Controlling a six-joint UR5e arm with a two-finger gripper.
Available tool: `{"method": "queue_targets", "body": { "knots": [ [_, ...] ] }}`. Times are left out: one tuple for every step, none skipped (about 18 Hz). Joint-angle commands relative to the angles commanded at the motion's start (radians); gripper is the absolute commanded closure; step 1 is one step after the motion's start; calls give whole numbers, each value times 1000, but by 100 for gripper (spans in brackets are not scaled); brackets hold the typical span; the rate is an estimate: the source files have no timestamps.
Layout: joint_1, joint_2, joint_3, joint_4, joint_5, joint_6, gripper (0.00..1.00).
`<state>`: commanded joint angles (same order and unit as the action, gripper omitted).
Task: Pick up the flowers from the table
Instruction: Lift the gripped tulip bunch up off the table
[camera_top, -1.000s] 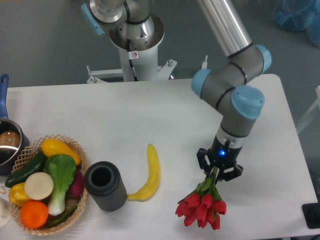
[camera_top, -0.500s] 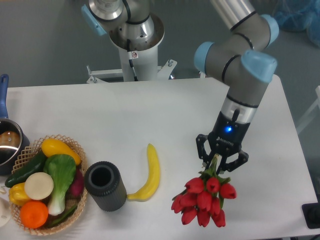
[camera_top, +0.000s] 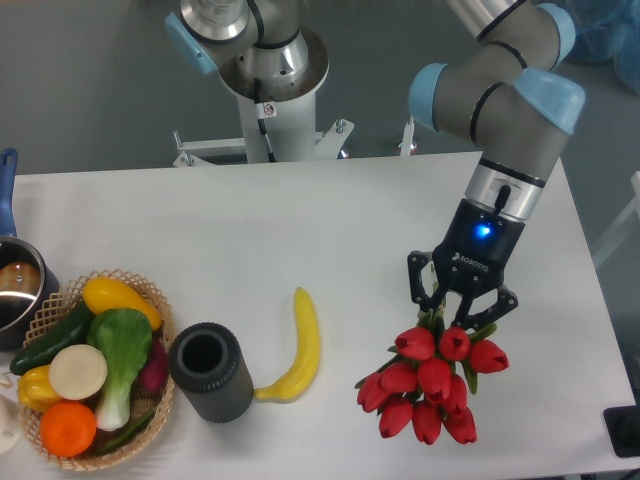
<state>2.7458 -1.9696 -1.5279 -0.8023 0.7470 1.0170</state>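
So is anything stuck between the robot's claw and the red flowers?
No, nothing visible is in the way. The end effector is already closed on the flowers at their stems, with the red buds hanging just below it. The banana lies off to the side.

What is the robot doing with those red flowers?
The robot arm has its tool closed on the stems of the red flowers, and the buds hang down below it over the white table. A yellow banana, a dark cup and a basket of vegetables lie untouched to the left.
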Motion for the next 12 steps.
{"method": "queue_targets", "body": {
  "knots": [
    [0,-2,3,0,0,-5,67],
    [0,-2,8,0,0,-12,67],
    [0,-5,12,0,0,-17,67],
    [-2,-5,15,0,0,-20,67],
    [-2,-8,20,0,0,-21,67],
    [-2,-8,20,0,0,-21,67],
    [-2,-8,20,0,0,-21,67],
    [-2,-8,20,0,0,-21,67],
    [-2,-8,20,0,0,-23,67],
    [-2,-8,22,0,-2,-23,67],
    [-2,-8,22,0,-2,-25,67],
    [0,-8,23,0,-2,-26,67]
  ]
}}
